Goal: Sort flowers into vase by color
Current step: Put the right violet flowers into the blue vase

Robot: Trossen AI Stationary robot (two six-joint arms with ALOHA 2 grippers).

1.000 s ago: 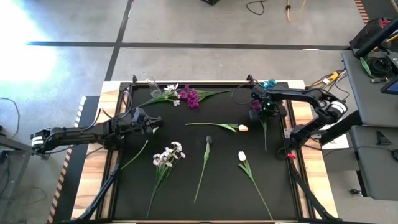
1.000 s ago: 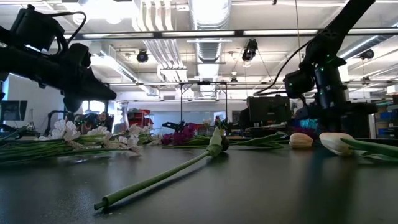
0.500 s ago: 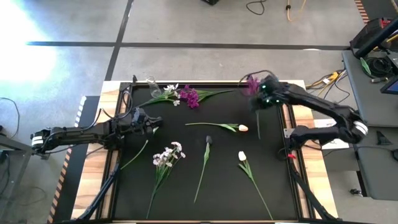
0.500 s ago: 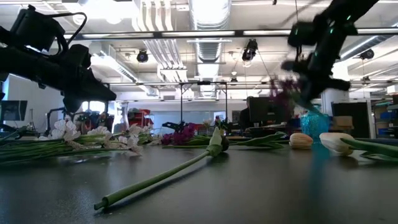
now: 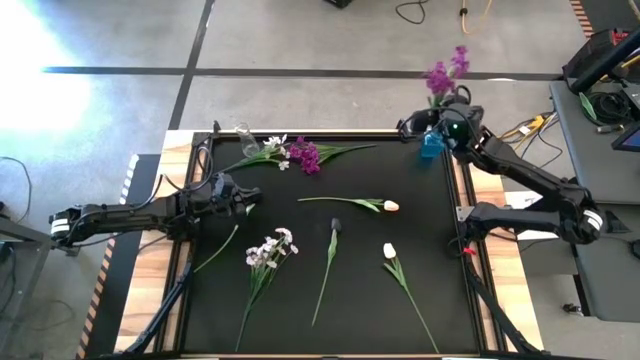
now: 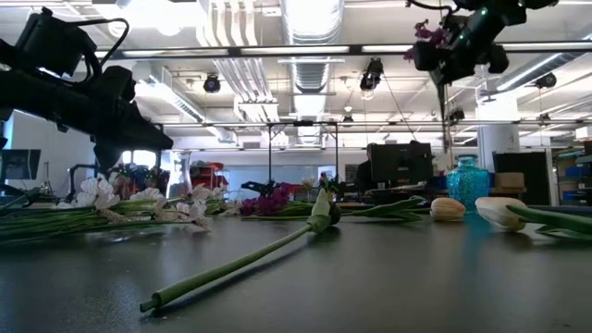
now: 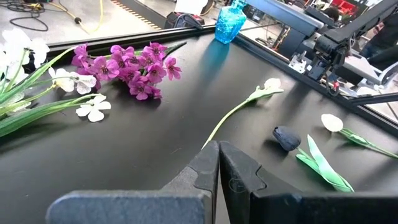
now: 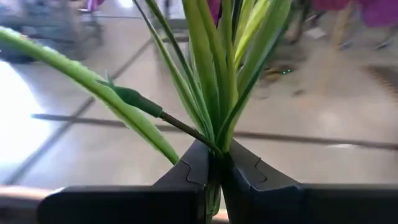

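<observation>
My right gripper (image 5: 447,120) is high above the table's far right corner, shut on a magenta-purple spray (image 5: 446,72) with green leaves. A blue glass vase (image 5: 432,145) stands below it; in the low view the stem (image 6: 445,111) hangs above that vase (image 6: 465,178). My left gripper (image 5: 250,195) hovers shut over the table's left part. On the mat lie a magenta spray (image 5: 305,155) beside white blossoms (image 5: 275,150), another white spray (image 5: 270,248), two cream tulips (image 5: 385,206) (image 5: 390,252) and a dark tulip (image 5: 335,226). My right gripper pinches the magenta spray's stem and leaves (image 8: 214,140) between its two fingers, which lie across the stem. The spray is lifted clear and stands roughly upright, blossoms (image 6: 427,32) above the fingers and the lower stem hanging below them.
A clear glass vase (image 5: 243,133) stands near the far left corner. A bare green stem (image 5: 218,248) lies left of the white spray. The mat's wooden border (image 5: 150,290) rings the work area. Room clutter shows beyond the far edge.
My right gripper has risen from the mat's right side and swung toward the far right corner, staying shut on the magenta spray. The spray has been lifted clear of the table and turned upright, and now hangs over the blue vase.
</observation>
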